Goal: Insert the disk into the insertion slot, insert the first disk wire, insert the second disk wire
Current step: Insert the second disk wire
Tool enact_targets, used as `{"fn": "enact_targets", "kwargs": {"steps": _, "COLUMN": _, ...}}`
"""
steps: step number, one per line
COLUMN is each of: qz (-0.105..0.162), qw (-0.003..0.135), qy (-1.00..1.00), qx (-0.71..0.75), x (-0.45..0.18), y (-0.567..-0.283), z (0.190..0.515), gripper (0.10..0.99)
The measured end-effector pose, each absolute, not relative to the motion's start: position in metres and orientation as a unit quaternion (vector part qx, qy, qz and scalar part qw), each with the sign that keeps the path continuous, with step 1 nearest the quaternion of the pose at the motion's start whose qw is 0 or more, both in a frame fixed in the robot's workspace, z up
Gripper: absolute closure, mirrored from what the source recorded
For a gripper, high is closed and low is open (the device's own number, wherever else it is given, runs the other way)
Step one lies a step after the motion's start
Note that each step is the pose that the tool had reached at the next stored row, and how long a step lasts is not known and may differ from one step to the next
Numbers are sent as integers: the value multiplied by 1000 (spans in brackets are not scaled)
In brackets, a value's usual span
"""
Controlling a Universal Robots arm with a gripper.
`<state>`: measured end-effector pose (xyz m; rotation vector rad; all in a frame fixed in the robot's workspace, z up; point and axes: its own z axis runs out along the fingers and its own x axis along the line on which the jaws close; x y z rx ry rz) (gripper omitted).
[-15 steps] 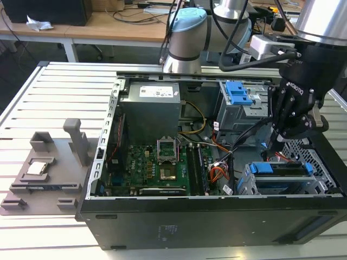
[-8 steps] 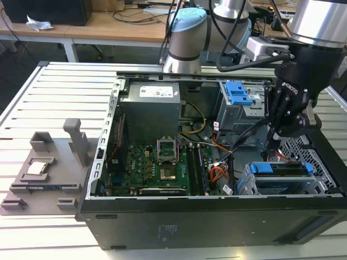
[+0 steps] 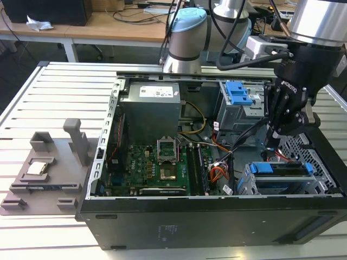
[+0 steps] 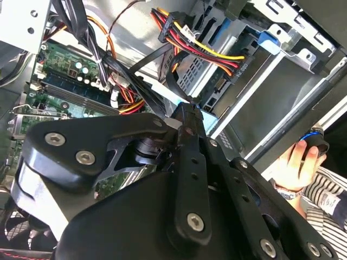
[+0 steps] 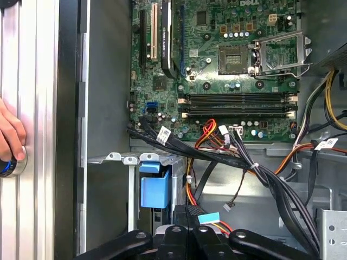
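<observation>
Exterior view: an open case [image 3: 190,227] lies on its side on a slatted table [image 3: 54,92], with the board [image 3: 157,165] facing up. The slot [image 3: 282,187] sits in the case corner at this view's lower right. The disk [image 3: 263,168] is seated inside it, and its blue carrier shows at both ends of the mouth. The arm comes in from the upper right, and the gripper [image 3: 271,143] hangs just above the back of the slot, among loose wires. A blue latch plate [image 3: 238,92] sits on a separate bay farther back. A grey fixture [image 3: 49,168] lies on the table at this view's left, right beside the case.

Second wrist view: the gripper [image 4: 187,108] has its fingers drawn together at the tips, and they appear to pinch a flat black wire [image 4: 169,65] that runs away from them. A power plug [image 4: 238,65] with red, yellow and black leads hangs free nearby, not touched by the fingers. A person's hand [image 4: 293,162] rests on a button [image 4: 314,138] outside the case.

First wrist view: the gripper [image 5: 187,214] is just beside a blue carrier tab of the disk [image 5: 154,189], which sits within the slot [image 5: 111,158]. A bundle of wires crosses between the gripper and the board [image 5: 233,70]. The hand [image 5: 8,132] covers the button [image 5: 12,165] on the table.
</observation>
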<state>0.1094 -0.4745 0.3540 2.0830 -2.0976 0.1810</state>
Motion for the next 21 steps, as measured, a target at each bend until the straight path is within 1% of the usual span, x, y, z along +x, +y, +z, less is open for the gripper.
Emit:
{"fn": "enact_targets", "kwargs": {"steps": 2, "qz": 61, "qw": 90, "qy": -705, "qx": 700, "x": 109, "y": -475, "z": 354, "gripper": 973}}
{"fn": "enact_targets", "kwargs": {"steps": 4, "qz": 61, "qw": 90, "qy": -705, "qx": 700, "x": 109, "y": -475, "z": 354, "gripper": 851}}
{"fn": "enact_targets", "kwargs": {"steps": 5, "qz": 61, "qw": 90, "qy": -705, "qx": 700, "x": 109, "y": -475, "z": 354, "gripper": 851}}
{"fn": "enact_targets", "kwargs": {"steps": 6, "qz": 61, "qw": 90, "qy": -705, "qx": 700, "x": 109, "y": -475, "z": 354, "gripper": 784}}
{"fn": "enact_targets", "kwargs": {"steps": 21, "qz": 61, "qw": 90, "qy": -705, "qx": 700, "x": 109, "y": -474, "z": 343, "gripper": 784}}
